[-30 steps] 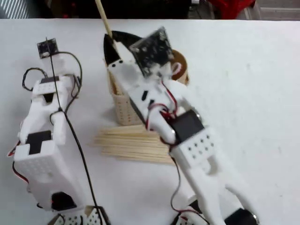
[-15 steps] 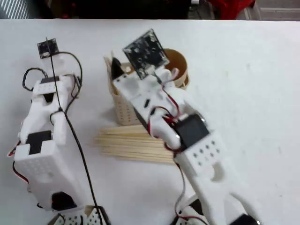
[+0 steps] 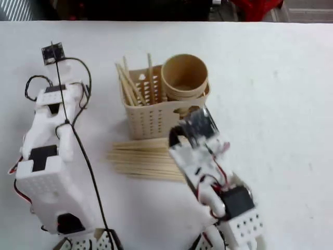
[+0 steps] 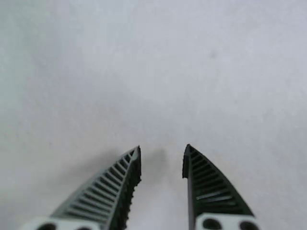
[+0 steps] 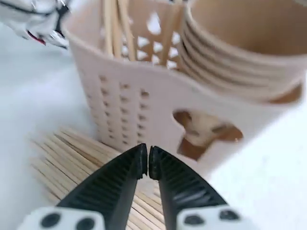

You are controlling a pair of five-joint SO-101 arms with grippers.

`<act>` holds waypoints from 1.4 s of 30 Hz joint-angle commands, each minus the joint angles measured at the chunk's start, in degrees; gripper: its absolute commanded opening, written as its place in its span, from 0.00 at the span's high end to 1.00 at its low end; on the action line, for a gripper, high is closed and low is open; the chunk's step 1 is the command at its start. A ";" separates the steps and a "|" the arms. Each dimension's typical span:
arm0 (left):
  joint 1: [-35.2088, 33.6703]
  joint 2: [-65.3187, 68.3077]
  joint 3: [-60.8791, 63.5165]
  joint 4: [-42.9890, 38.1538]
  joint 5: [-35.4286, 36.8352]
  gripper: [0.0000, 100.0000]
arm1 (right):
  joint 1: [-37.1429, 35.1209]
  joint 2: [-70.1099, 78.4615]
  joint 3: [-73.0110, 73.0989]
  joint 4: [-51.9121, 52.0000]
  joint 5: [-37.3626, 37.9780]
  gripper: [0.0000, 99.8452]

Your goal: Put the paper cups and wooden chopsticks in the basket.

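Observation:
A cream perforated basket [image 3: 151,117] [image 5: 144,96] stands mid-table. It holds a stack of brown paper cups [image 3: 184,78] [image 5: 240,43] and several upright wooden chopsticks [image 3: 130,83] [image 5: 115,24]. A pile of loose chopsticks [image 3: 140,159] [image 5: 62,158] lies flat on the table just in front of the basket. My right gripper [image 3: 174,136] [image 5: 147,157] is shut with nothing in it, low over the pile's right end and close to the basket's front wall. My left gripper [image 4: 161,151] is open above bare white table, holding nothing.
The left arm [image 3: 47,130] rests folded at the table's left side, with a black cable [image 3: 83,151] trailing along it. White table [image 3: 270,104] stretches to the right of the basket and behind it.
The right arm drew back from above the basket and came down in front of it. The chopstick it held up a second ago now stands in the basket. The left arm stayed still.

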 commanded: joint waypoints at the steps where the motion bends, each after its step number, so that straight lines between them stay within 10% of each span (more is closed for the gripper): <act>1: 0.22 -0.22 -2.64 -1.41 -0.62 0.84 | 4.26 -12.26 9.49 -0.92 4.92 0.98; 23: 0.31 -0.22 -2.55 -1.32 -0.62 0.84 | 16.57 -23.25 26.55 1.89 5.89 0.98; 32: 0.40 -0.22 -2.64 -1.32 -0.62 0.84 | 16.31 -23.69 26.55 25.10 5.63 0.98; 42: 0.31 -0.22 -2.46 -1.05 -0.62 0.84 | 16.48 -23.34 26.55 23.87 5.80 0.98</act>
